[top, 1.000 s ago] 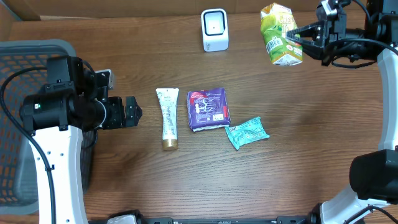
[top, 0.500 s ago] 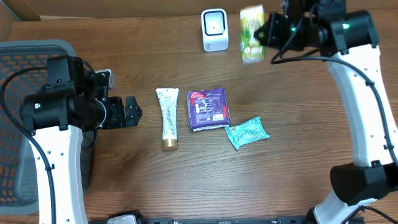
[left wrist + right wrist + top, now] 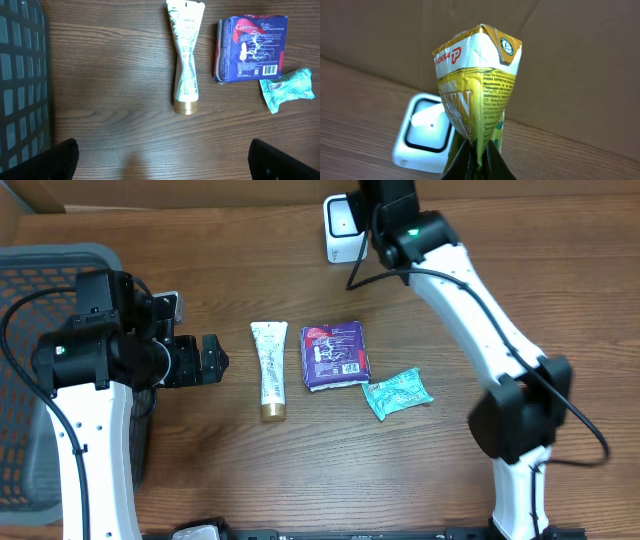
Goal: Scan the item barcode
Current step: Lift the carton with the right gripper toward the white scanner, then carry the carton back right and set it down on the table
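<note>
carton [image 3: 477, 95]: covered wholly by the right arm [image 3: 470, 300] in the overhead view; its base is cut off at the lower edge of the right wrist view, where it is pinched by the right claw [image 3: 479, 162]; its fine print is small but partly readable
scanner [image 3: 343, 228]: partly masked by the arm from overhead; its right side is hidden behind the carton in the right wrist view
left claw [image 3: 212, 360]: only two dark fingertips [image 3: 57, 162] are seen, cropped at the left wrist view's bottom corners
basket [image 3: 40, 300]: cut off by the left edge
</note>
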